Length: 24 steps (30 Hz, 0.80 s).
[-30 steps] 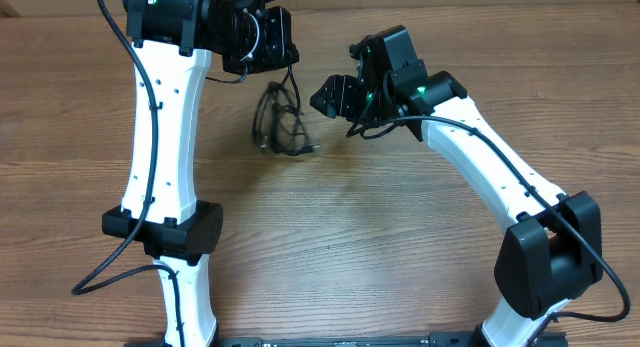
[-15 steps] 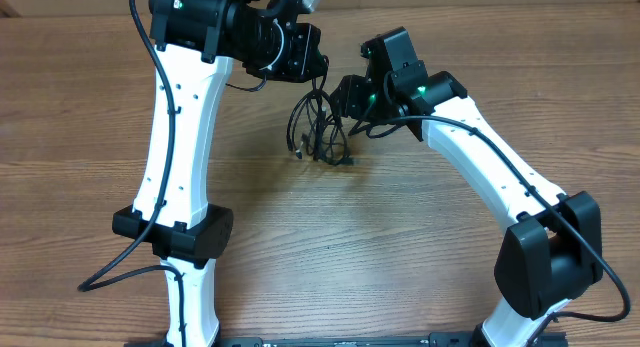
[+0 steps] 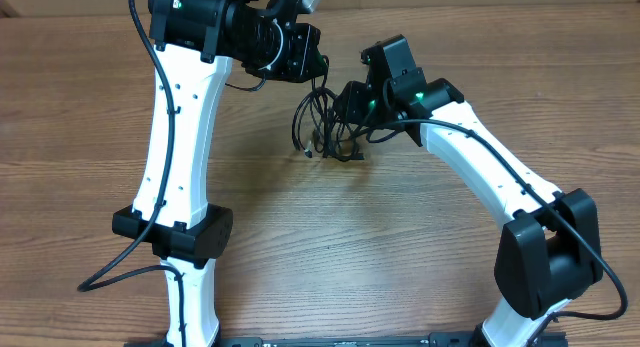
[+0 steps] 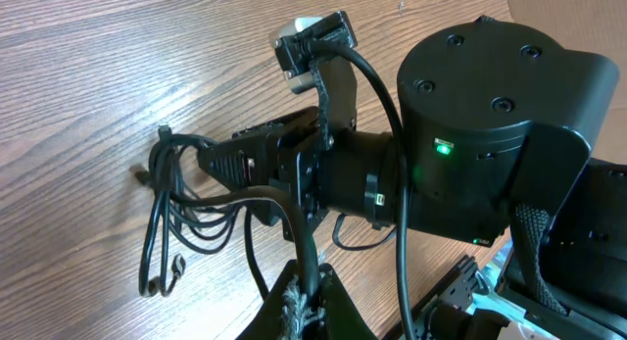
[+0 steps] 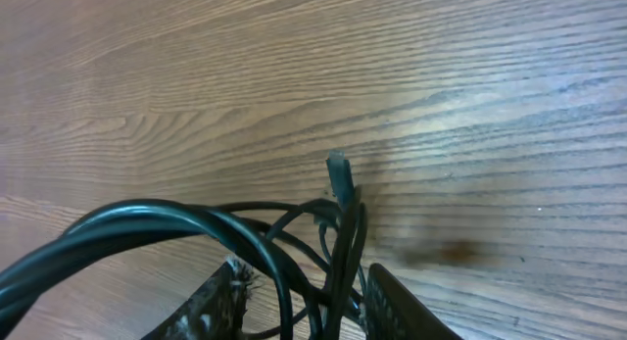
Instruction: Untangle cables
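In the overhead view, the left arm (image 3: 180, 117) and the right arm (image 3: 480, 167) are seen rising from the lower edge of the frame. Bare wood of the surface (image 3: 350, 247) is spread across the middle between them.

Above that, in the upper centre, the cables (image 3: 325, 132) are gathered into a loose black bundle of loops. The lower loops and a loose end hang above the surface, while the upper strands are lifted toward both grippers.

The right gripper (image 3: 342, 109) is pushed into the right side of the bundle. In the right wrist view its fingers (image 5: 220, 301) are shown at the bottom edge, partly spread and not pressed together. One thicker cord and several thin strands are passed between them, and a small plug (image 5: 340, 173) is pointed upward just above the fingers.

Farthest up the overhead frame, just left of the bundle's top, the left gripper (image 3: 312, 72) is placed. In the left wrist view it is seen at the bottom centre, pressed together on a single strand. That strand is led up from its tips toward the black body of the right arm's wrist. The rest of the bundle is seen in the left half of that view, with its loops hanging above the wood.
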Each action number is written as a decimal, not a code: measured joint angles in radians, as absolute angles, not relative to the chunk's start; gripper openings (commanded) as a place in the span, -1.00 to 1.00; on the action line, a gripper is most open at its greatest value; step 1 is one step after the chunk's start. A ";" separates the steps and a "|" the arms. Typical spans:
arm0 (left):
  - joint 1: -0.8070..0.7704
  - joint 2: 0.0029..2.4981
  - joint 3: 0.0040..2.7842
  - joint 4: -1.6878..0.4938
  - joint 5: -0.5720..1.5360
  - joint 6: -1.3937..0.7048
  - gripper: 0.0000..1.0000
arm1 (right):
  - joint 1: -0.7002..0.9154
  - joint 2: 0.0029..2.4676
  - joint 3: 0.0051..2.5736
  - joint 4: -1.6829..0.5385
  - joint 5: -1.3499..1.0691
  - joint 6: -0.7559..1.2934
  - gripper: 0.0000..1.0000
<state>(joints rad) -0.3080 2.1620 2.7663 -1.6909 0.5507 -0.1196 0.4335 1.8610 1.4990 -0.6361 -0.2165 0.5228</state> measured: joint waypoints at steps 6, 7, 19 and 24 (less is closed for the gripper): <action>-0.308 2.162 2.766 -1.691 0.551 -0.120 -0.92 | 0.434 1.861 1.498 -0.640 -0.184 0.521 -0.92; -0.308 2.162 2.766 -1.691 0.551 -0.120 -0.92 | 0.434 1.861 1.498 -0.639 -0.176 0.521 -0.93; -0.301 2.162 2.766 -1.692 0.389 -0.200 -0.92 | 0.432 1.861 1.497 -0.817 0.107 0.601 -0.92; -0.281 2.162 2.766 -1.694 0.222 -0.273 -0.91 | 0.411 1.861 1.498 -0.865 0.218 0.638 -0.92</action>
